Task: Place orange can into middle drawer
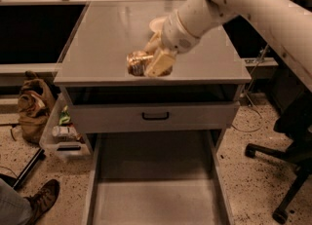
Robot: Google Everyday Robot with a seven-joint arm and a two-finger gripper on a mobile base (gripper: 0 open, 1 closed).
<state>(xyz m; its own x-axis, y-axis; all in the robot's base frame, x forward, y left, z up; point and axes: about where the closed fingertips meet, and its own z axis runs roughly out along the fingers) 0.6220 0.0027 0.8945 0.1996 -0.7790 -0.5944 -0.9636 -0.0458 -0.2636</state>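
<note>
Gray cabinet top [112, 34] above speckled floor [265, 141], gripper [147, 67] over its front edge, fingers [162, 62] tight around orange can [136, 61].

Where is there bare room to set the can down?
The drawer floor, below the handled front, is bare. The top is free at left; its front middle is crowded by the tool gripping the can.

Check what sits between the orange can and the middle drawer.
Camera view: the tool holds the orange can at the front of the cabinet top; between it and the middle drawer lies the gray drawer front.
</note>
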